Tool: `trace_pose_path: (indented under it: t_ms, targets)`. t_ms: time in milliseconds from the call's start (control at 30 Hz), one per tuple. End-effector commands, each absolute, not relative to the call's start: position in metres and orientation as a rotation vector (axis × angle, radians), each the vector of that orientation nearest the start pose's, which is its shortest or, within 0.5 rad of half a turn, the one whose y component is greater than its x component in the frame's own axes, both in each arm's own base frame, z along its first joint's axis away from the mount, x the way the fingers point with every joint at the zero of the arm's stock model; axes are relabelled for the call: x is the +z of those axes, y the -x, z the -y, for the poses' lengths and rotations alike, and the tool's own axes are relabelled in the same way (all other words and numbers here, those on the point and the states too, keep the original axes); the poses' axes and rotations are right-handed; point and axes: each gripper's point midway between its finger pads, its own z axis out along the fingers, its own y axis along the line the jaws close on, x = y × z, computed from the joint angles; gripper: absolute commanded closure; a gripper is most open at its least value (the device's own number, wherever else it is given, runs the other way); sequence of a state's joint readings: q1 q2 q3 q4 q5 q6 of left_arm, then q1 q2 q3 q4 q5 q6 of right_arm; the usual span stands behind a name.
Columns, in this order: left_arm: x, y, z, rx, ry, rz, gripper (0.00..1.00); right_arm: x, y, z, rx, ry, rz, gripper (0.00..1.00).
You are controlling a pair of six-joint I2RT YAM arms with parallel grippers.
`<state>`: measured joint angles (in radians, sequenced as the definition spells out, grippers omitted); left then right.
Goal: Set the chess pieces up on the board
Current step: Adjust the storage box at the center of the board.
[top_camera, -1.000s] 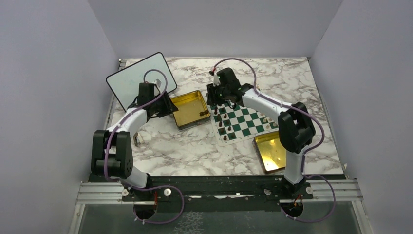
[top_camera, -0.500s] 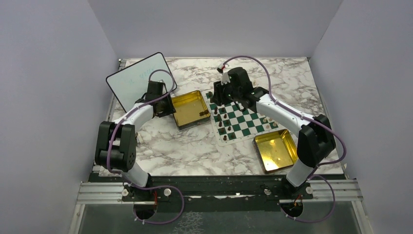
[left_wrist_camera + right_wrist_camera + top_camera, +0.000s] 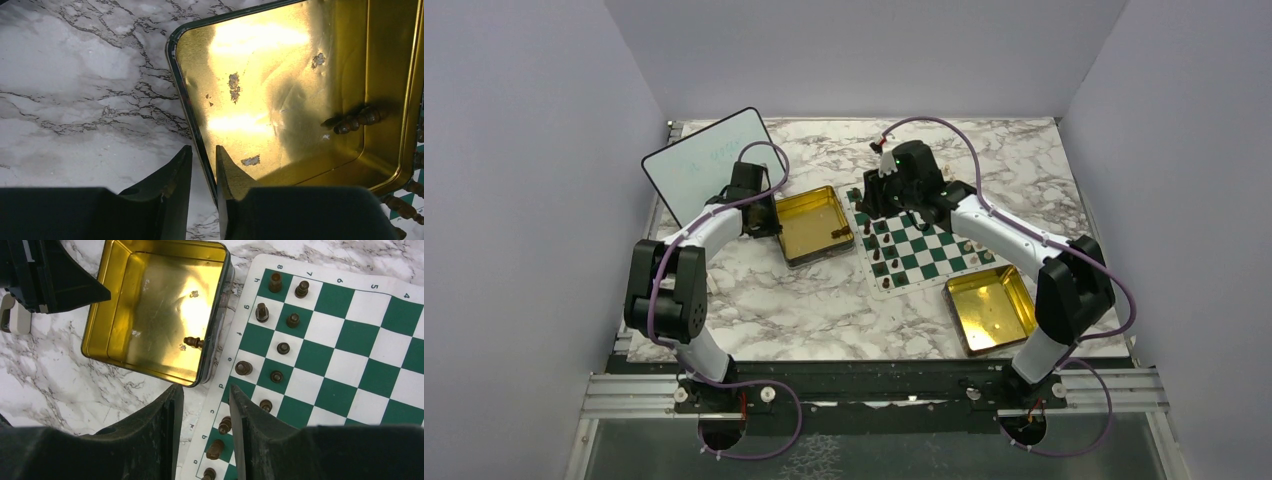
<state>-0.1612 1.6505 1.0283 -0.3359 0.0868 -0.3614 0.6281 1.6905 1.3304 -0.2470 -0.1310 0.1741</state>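
The green and white board (image 3: 924,245) lies right of centre and also shows in the right wrist view (image 3: 350,340). Several dark brown chess pieces (image 3: 280,347) stand in its two left columns. A few cream pieces (image 3: 972,245) stand at its right edge. One dark piece (image 3: 357,119) lies in the gold tin (image 3: 280,100) left of the board. My left gripper (image 3: 204,150) is narrowly open, astride that tin's left rim, holding nothing. My right gripper (image 3: 206,390) is open and empty, above the board's left border near the tin.
A second gold tin (image 3: 989,308) sits at the board's near right corner, with small bits inside. A white whiteboard with a black rim (image 3: 699,165) leans at the far left. The marble table (image 3: 824,300) is walled on three sides.
My left gripper has moved down at the tin's rim. The right arm's elbow has swung out to the right and its gripper has shifted slightly right over the board's far left corner.
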Motion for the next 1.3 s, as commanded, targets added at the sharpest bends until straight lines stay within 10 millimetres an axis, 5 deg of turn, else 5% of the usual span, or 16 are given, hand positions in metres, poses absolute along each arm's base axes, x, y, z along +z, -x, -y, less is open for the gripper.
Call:
trace_pose_path:
  t_ms: [0,267,467,733,1000,1267]
  targets:
    - [0.060,-0.376,0.090,-0.292,0.145,-2.566,0.78,0.188,-0.374,-0.303,0.573,0.576,-2.095,0.56]
    - [0.072,-0.363,0.081,-0.225,-0.064,-2.601,0.93,0.193,-0.369,-0.298,0.564,0.577,-2.080,0.56]
    - [0.088,-0.350,0.076,-0.181,-0.433,-2.520,1.00,0.202,-0.364,-0.297,0.584,0.584,-2.046,0.56]
    - [0.090,-0.345,0.098,-0.319,-0.814,-2.357,1.00,0.197,-0.350,-0.291,0.604,0.598,-2.033,0.56]
    - [0.100,-0.360,0.105,-0.306,-1.038,-2.217,1.00,0.199,-0.337,-0.277,0.581,0.600,-2.027,0.56]
    - [0.100,-0.382,0.105,-0.298,-0.987,-2.270,1.00,0.200,-0.316,-0.287,0.738,0.571,-2.036,0.59]
